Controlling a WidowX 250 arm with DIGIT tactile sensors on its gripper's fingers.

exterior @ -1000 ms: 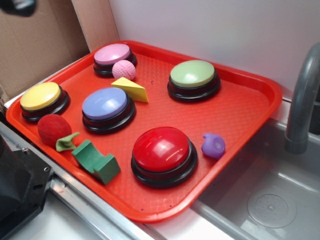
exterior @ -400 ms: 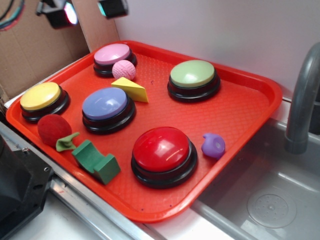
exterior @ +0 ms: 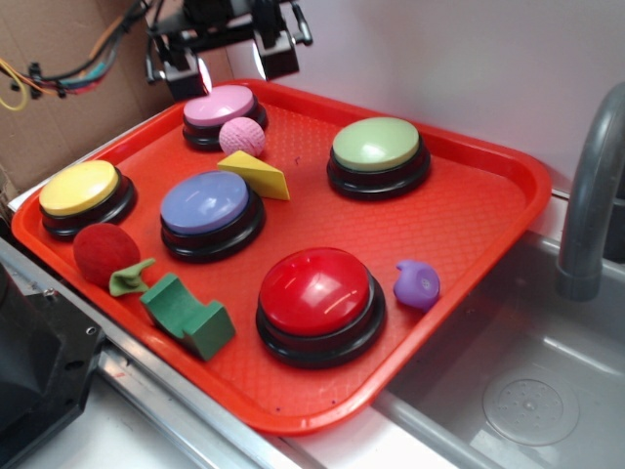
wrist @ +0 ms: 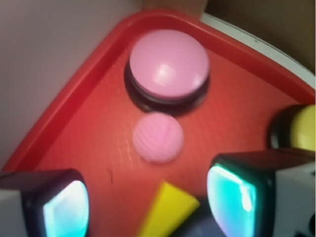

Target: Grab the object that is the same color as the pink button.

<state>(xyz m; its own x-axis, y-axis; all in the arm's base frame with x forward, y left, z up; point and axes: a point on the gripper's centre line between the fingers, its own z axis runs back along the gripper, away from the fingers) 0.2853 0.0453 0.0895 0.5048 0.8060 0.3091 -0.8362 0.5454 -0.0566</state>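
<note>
The gripper (exterior: 227, 61) hangs above the tray's far corner with its jaws apart and nothing between them. In the wrist view the two fingers (wrist: 49, 205) frame the lower edge, one at 7 o'clock and one at 4 o'clock, and the gap between them is empty.

The pink ball (wrist: 158, 137) lies on the tray floor near the centre of the wrist view, toward 12 o'clock from the finger gap. That offset suggests the gripper is not yet centred over the ball. The ball sits just beside the pink button (wrist: 169, 63), which lies further toward 12 o'clock; whether the two touch cannot be told from the blurred picture.

In the exterior view the ball is at 5 o'clock from the button. The yellow wedge (exterior: 256, 174) lies close to the ball at 6 o'clock, so room for the fingers is limited on that side and on the button's side.

The red tray (exterior: 469, 225) carries all these items. Judged from this layout, the grasp has not begun.
</note>
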